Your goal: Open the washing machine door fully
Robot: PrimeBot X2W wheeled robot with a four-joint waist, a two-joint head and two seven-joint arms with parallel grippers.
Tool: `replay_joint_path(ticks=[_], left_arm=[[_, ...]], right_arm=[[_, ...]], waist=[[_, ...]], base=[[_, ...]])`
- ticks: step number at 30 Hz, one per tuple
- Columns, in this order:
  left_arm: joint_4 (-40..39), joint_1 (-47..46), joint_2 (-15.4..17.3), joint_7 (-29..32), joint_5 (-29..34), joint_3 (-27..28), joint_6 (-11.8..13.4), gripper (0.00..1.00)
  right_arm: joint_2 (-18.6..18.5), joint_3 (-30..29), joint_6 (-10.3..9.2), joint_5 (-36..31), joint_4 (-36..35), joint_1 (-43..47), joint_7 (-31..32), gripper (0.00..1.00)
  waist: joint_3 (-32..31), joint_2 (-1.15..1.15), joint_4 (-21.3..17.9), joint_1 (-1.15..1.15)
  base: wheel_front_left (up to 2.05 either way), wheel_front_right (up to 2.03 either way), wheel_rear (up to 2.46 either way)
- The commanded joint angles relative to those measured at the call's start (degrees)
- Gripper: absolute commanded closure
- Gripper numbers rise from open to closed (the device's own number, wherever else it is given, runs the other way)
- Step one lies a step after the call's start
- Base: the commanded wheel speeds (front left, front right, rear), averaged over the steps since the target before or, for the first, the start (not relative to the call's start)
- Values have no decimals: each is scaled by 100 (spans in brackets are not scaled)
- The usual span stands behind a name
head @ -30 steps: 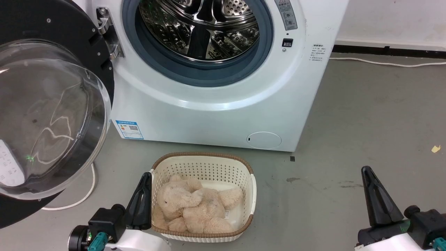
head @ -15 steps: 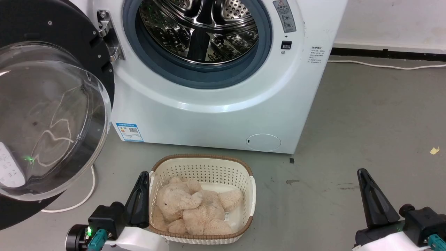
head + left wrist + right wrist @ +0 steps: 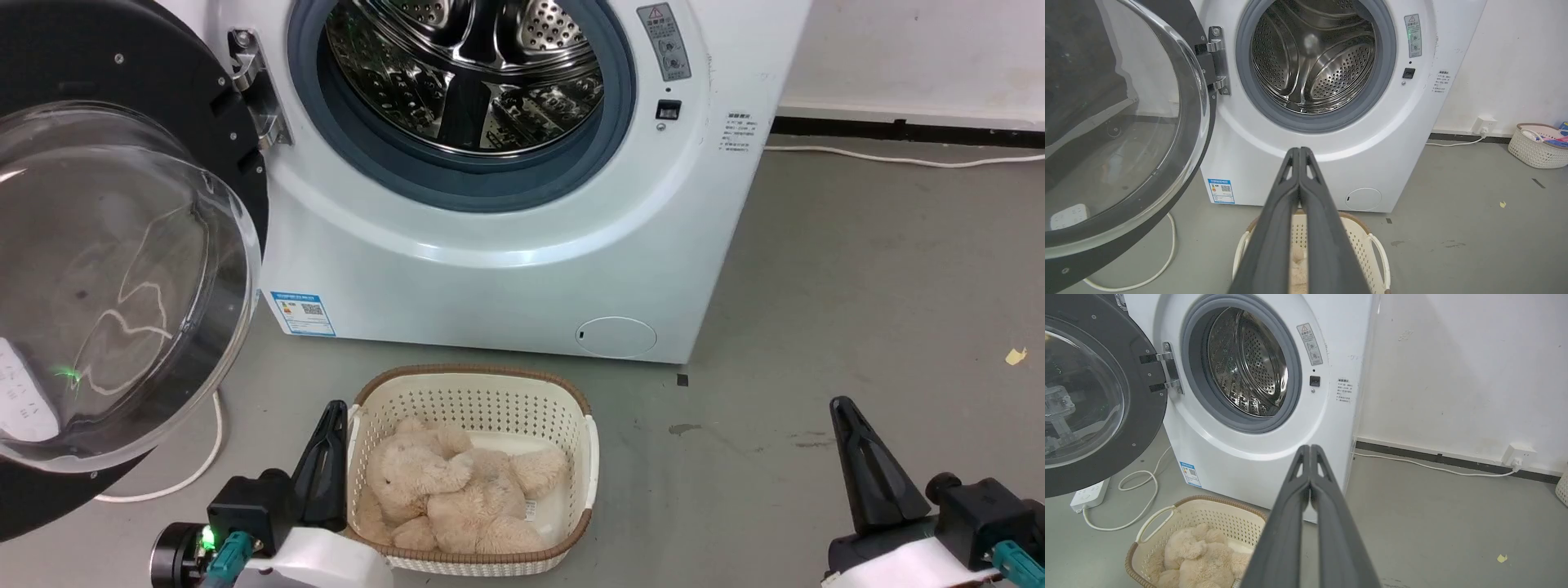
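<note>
Door [image 3: 114, 269]: swung wide open on its hinge [image 3: 253, 90], left of the washing machine [image 3: 506, 269].
Left gripper [image 3: 333, 408]: fingers pressed together, empty, beside the basket [image 3: 473, 377].
Right gripper [image 3: 841, 406]: fingers together, empty, above floor [image 3: 857, 286].
Basket: holds teddy bear [image 3: 457, 490].

Glossy black door rim [image 3: 49, 57], clear glass bowl [image 3: 114, 286], perforated shiny steel drum [image 3: 465, 73], matt grey rubber ring [image 3: 465, 184].

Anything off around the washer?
Nothing damaged or spilled. The round black-rimmed glass door hangs wide open on the white front-loading washing machine. Minor clutter: a white power strip and looped white cable lie on the floor beneath the door, and a small yellow scrap sits farther right.
</note>
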Motion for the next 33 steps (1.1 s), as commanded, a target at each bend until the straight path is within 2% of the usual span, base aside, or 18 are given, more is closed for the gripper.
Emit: replay_joint_path(ticks=[1, 33], left_arm=[[-13, 3, -38, 27, 70, 41, -19, 100], [-33, 6, -295, 380, 582, 438, -226, 100]], right_arm=[[8, 13, -2, -30, 15, -64, 28, 100], [15, 95, -3, -101, 114, -163, 439, 100]], waist=[[-3, 0, -1, 0], [-114, 0, -32, 0]], base=[[0, 0, 0], [0, 0, 0]])
